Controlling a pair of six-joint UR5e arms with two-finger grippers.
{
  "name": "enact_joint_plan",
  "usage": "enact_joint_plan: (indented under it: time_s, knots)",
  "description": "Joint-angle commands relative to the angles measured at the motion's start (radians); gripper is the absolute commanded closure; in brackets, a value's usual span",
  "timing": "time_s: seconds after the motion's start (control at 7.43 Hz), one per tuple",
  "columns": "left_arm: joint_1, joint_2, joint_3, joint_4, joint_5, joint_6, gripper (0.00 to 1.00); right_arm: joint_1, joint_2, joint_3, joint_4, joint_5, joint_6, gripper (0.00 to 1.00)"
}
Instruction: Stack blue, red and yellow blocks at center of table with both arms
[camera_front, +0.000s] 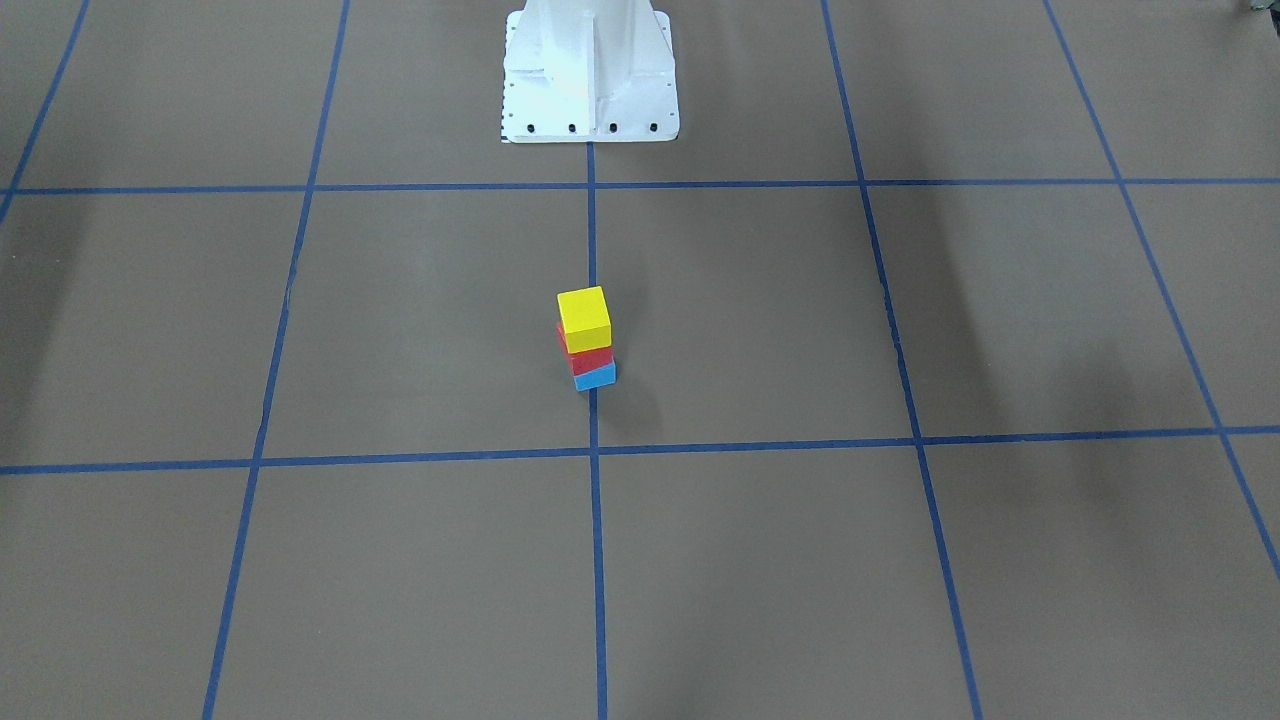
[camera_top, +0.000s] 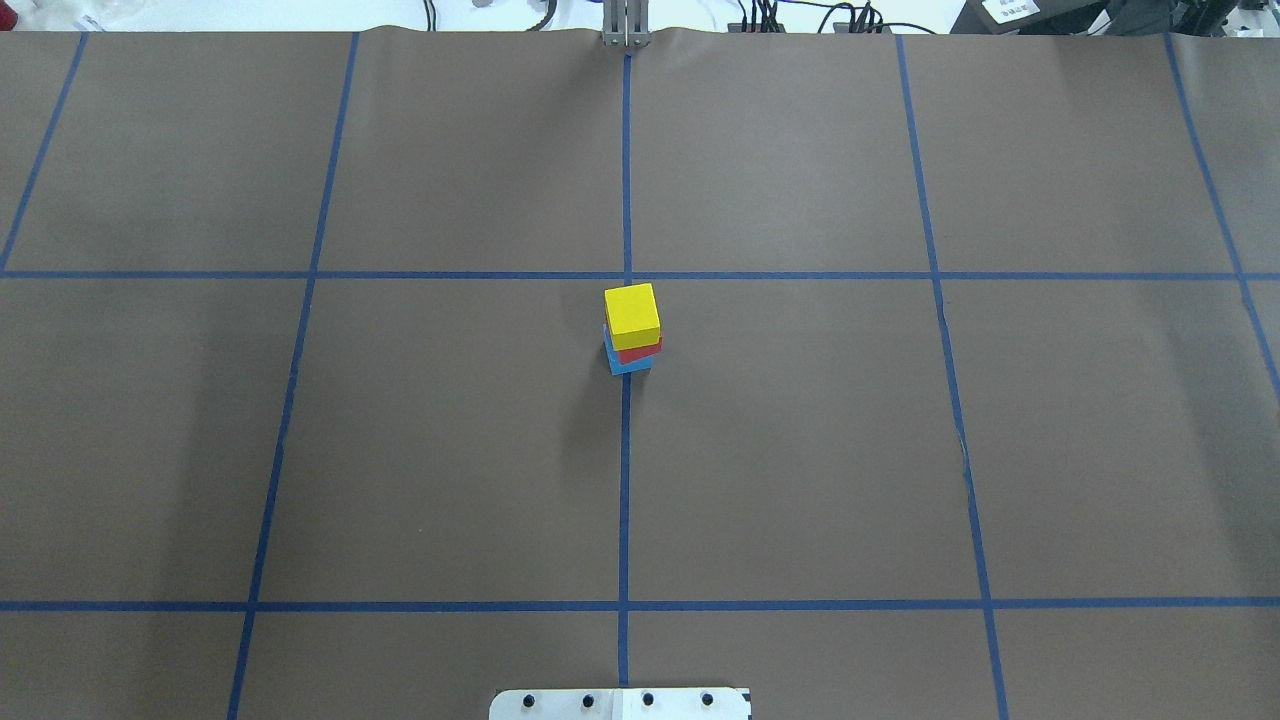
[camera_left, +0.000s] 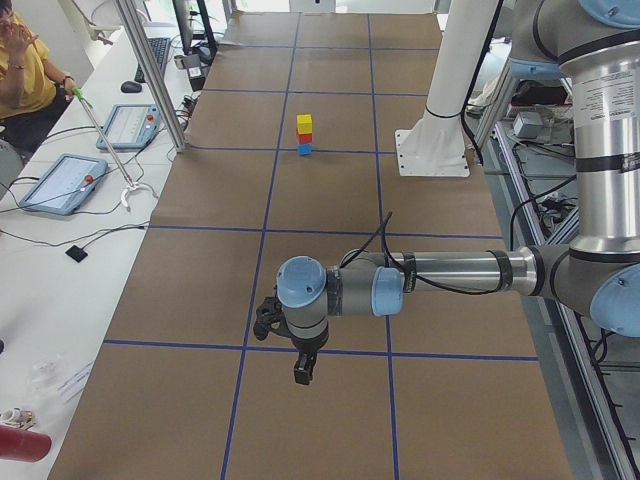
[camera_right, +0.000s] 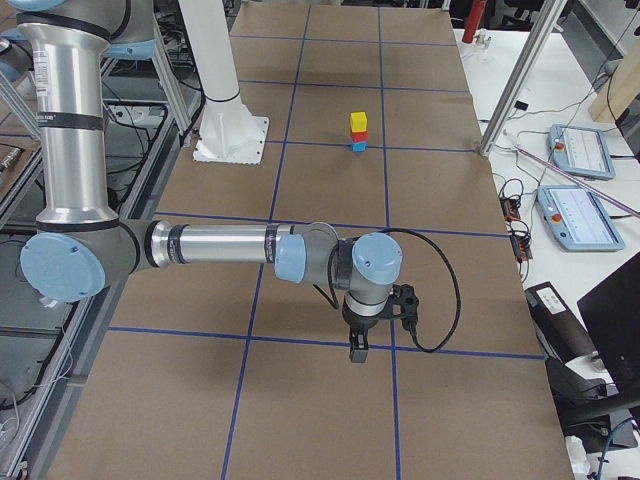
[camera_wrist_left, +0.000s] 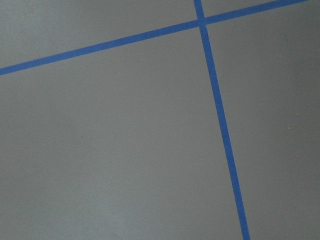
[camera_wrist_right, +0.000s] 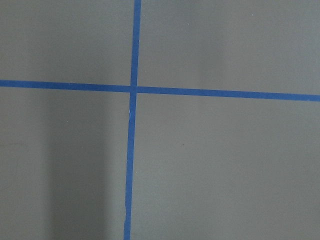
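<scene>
The yellow block hides most of red block, blue block; left gripper, right gripper at its 6 o'clock. Parted or closed: cannot tell.

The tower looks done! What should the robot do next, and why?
Probably just move both arms home and stop. The yellow block sits on the red block, that on the blue block, at the middle line. The left gripper and right gripper hang far from it.
</scene>
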Motion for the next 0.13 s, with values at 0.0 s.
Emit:
enact_joint_plan:
  time_s: [0.0]
  knots:
    - [0.0,0.002,-0.004,0.0,0.018,0.001,0.0,0.0,-0.004,-0.001,-0.001,-0.001,0.005,0.0]
